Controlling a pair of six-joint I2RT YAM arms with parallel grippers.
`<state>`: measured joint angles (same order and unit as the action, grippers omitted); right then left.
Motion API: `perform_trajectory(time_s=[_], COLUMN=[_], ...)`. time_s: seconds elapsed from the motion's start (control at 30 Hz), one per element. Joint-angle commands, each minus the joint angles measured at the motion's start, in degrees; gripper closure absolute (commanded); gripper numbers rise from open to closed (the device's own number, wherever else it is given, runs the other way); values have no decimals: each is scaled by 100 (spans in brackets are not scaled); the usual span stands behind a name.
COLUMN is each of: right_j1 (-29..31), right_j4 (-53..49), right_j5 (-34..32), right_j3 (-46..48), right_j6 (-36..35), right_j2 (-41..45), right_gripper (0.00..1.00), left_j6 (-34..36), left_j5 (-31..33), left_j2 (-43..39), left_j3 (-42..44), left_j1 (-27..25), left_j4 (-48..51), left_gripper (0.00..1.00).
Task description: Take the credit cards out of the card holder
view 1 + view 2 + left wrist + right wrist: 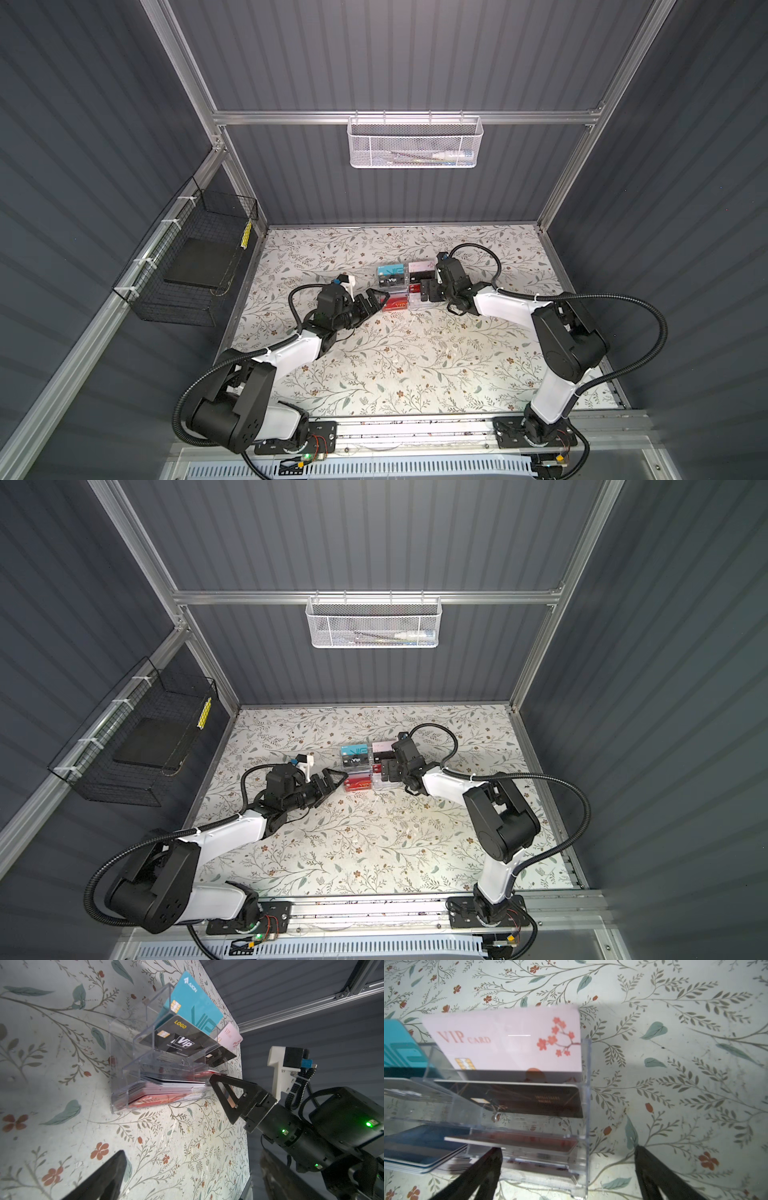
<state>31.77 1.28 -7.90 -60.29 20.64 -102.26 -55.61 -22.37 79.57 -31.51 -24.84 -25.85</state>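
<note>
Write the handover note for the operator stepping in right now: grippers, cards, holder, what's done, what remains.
Left gripper: open, empty, beside the card holder's left end.
Right gripper: open, empty, at its right end.
Card holder: clear, tiered, upright on the table.
Cards: teal card, black card and pink card stand in the upper tiers; red card and stacks lie in the lowest.
Done: no card is out yet.
Left: remove every card.

overhead pair, wrist close-ups (common: cards)
</note>
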Motion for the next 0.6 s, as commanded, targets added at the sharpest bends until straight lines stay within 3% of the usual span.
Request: perform_trajectory(time_s=[0.0,0.23,0.57], right_j1=[-48,-66,-74], right_j4=[-129,-159,247], right_j5=[29,217,352], right_j3=[-217,-219,931], right_j6=[-60,-131,142], right_j2=[-132,23,1051], right_gripper=[1,1,1], left_j6=[-146,-209,-531], left_j5=[-50,-15,22], left_j2=[204,539,1244], left_j3=[-221,-625,-1069], left_j1=[-62,-203,-376], left_j4=[-310,-376,-794], left_gripper=[0,0,0])
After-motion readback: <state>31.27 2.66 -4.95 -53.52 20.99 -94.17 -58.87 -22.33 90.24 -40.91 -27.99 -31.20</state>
